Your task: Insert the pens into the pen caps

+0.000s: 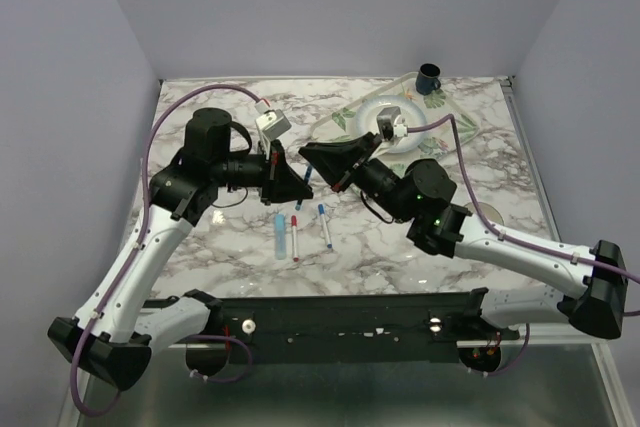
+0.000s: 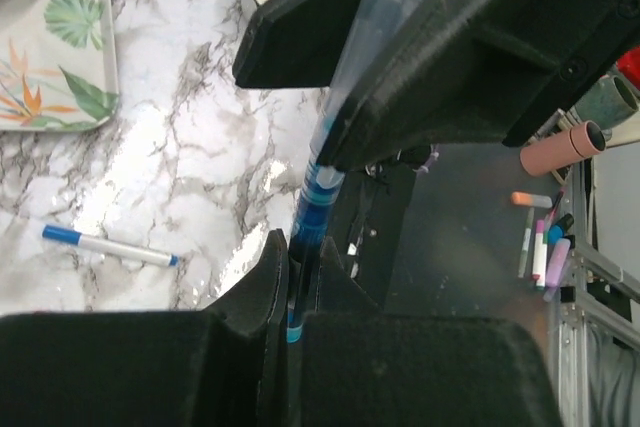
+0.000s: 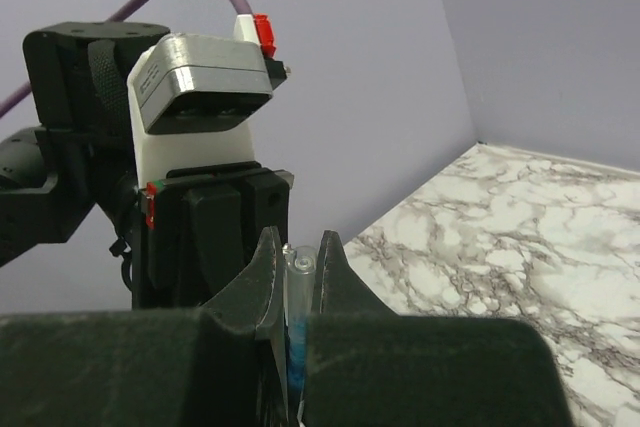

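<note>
My left gripper and right gripper meet tip to tip above the table's middle, holding one pen between them. The left is shut on its dark blue cap end. The right is shut on its pale translucent barrel; the two parts look joined. Three more pens lie on the marble below: a thick light blue one, a red-ended one and a blue-ended one. I see no loose caps.
A leaf-patterned tray at the back right carries a white plate and a dark blue mug. The left wrist view shows clutter off the table's edge.
</note>
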`<control>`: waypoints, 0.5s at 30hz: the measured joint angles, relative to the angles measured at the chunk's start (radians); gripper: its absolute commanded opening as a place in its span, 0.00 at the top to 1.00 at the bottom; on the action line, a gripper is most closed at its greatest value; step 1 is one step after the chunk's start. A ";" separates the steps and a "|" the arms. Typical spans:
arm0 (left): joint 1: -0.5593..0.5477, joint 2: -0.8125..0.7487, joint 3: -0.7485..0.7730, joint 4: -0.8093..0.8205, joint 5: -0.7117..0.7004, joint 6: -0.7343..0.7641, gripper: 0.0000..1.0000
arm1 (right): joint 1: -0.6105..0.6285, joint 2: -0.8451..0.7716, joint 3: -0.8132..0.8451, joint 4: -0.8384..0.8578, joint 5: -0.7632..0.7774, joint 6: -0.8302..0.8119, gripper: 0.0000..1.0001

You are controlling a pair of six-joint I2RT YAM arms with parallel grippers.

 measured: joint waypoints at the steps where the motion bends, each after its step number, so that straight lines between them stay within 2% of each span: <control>1: 0.002 0.010 0.007 -0.019 -0.002 0.001 1.00 | 0.000 0.006 0.000 0.000 0.000 -0.003 0.99; 8: 0.003 0.045 0.084 -0.253 -0.086 0.049 1.00 | 0.000 0.036 0.000 -0.042 0.000 0.042 0.99; 13: 0.003 0.027 0.084 -0.303 -0.129 0.076 1.00 | 0.000 0.034 -0.005 -0.078 0.003 0.107 0.99; 15: 0.003 0.010 0.061 -0.283 -0.129 0.073 1.00 | 0.000 0.025 0.010 -0.131 0.026 0.137 0.94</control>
